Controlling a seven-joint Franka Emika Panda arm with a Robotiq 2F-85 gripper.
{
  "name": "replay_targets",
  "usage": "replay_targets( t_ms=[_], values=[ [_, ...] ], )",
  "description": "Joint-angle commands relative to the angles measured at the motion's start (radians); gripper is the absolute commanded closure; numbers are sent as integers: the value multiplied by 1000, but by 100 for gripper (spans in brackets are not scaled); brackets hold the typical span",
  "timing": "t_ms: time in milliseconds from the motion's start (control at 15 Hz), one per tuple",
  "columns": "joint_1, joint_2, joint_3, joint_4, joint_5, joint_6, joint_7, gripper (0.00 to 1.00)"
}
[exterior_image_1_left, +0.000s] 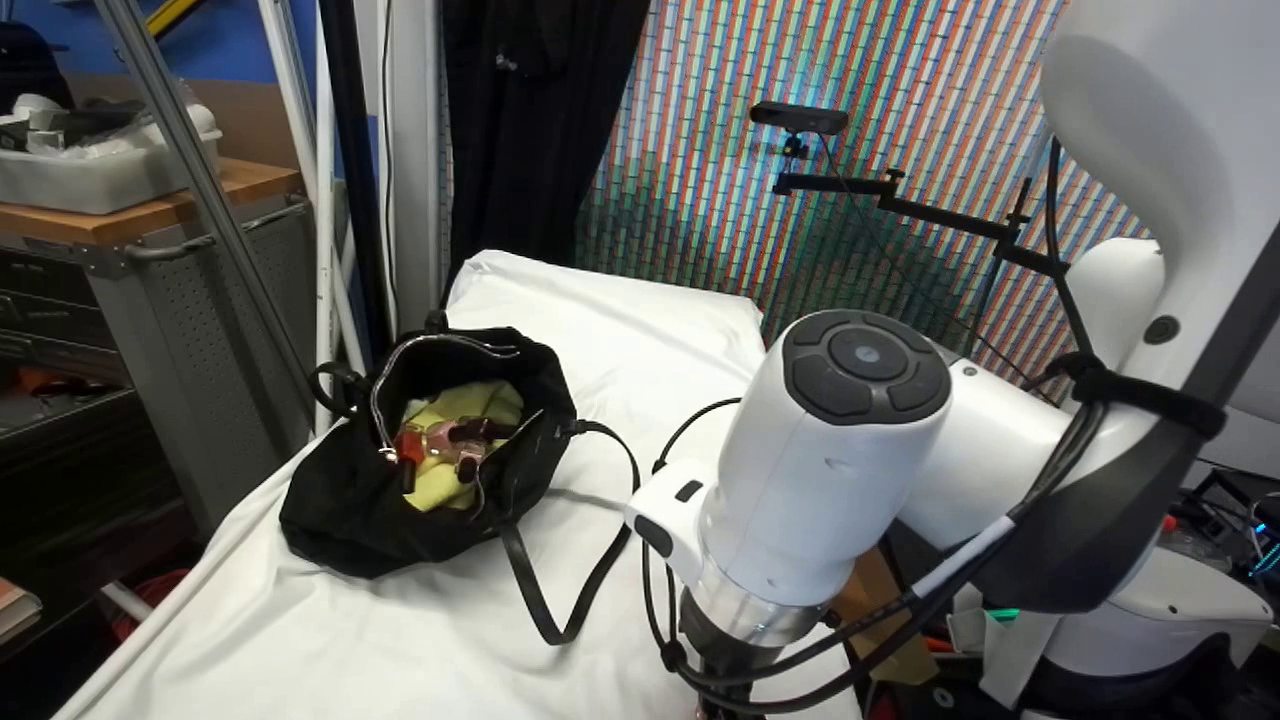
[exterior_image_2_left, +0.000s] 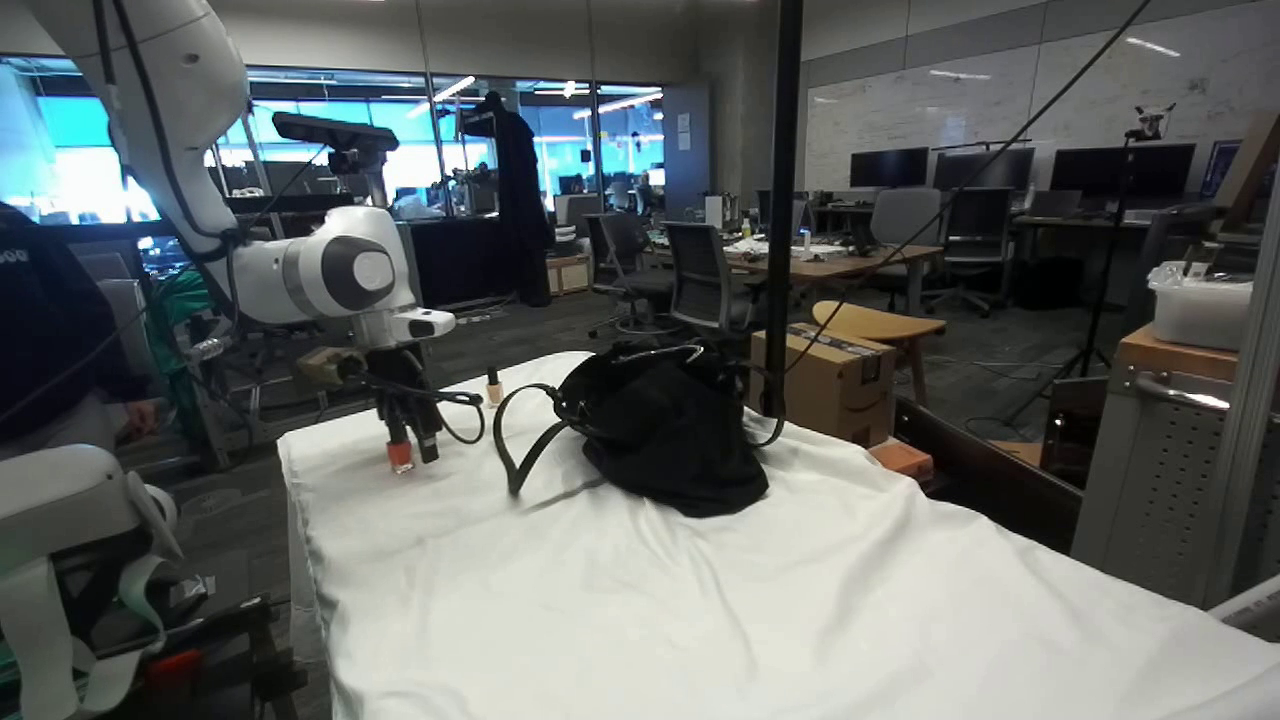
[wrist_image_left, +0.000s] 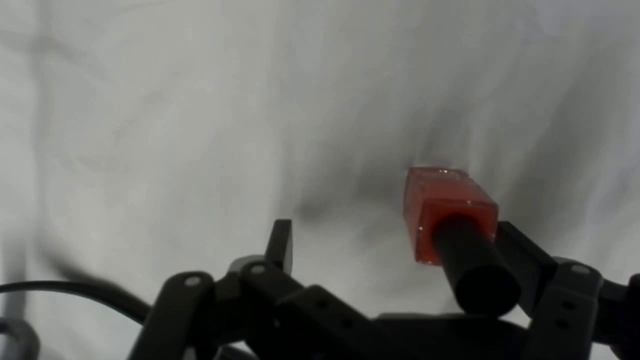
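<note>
Your 2 fingers (wrist_image_left: 282, 245) are spread wide, not clamped on anything; the black-capped red bottle (wrist_image_left: 459, 237) stands between them on the white cloth (exterior_image_2_left: 700, 610), way closer to 1 finger, can't tell if touching. Black bag (exterior_image_2_left: 670, 435) sits well apart from it.

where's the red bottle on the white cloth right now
The red bottle is right of centre in the wrist view, close to that side's fingertip of the open hand.

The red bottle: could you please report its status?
Gripper open, nothing held. Red bottle upright, close to one finger. Handbag apart, seemingly not in the way.
</note>
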Motion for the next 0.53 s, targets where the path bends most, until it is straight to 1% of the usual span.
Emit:
replay_targets(
  t_ms=[0, 267, 467],
  values=[
    [-5, 24, -6, 1, 14, 62, -52, 0],
    [6, 23, -13, 0, 23, 38, -61, 0],
    [21, 8, -27, 0, -2, 18, -35, 0]
  ],
)
